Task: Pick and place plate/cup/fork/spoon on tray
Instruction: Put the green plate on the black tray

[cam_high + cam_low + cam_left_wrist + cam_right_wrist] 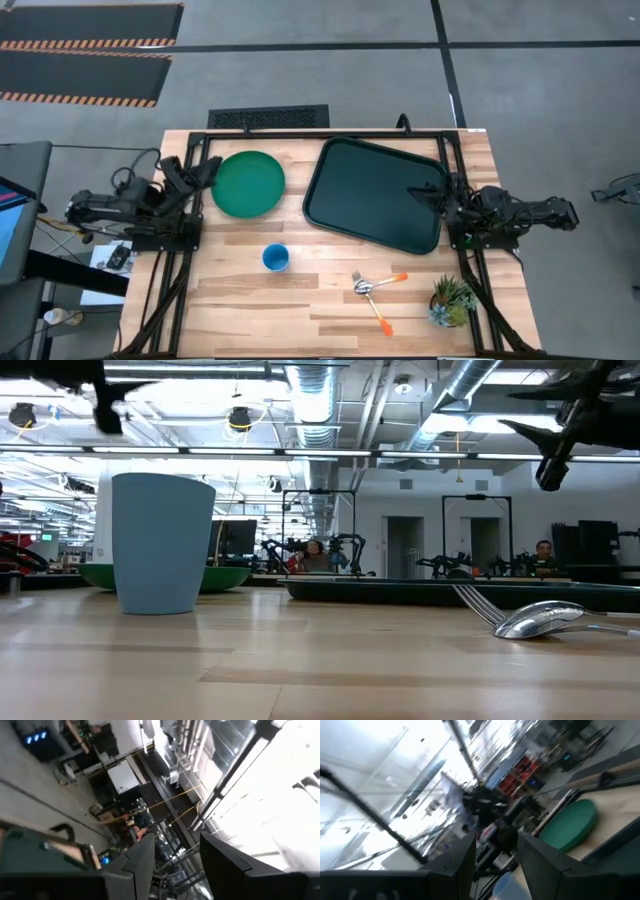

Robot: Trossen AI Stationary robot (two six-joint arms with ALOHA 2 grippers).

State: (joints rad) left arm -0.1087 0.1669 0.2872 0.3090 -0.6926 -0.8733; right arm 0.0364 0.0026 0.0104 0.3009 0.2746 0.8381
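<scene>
The green plate lies flat at the table's far left. The dark tray lies to its right. The blue cup stands upright near the table's middle; it shows large in the low view. The spoon and the fork lie crossed at their metal heads at the near right; both also show in the low view, the spoon and the fork. My left gripper is open and empty, raised by the plate's left rim. My right gripper is open and empty, raised over the tray's right edge.
A small potted plant stands at the table's near right corner, close to the fork's handle. A dark frame runs along the table's far edge and both sides. Bare wood lies between the cup and the near edge.
</scene>
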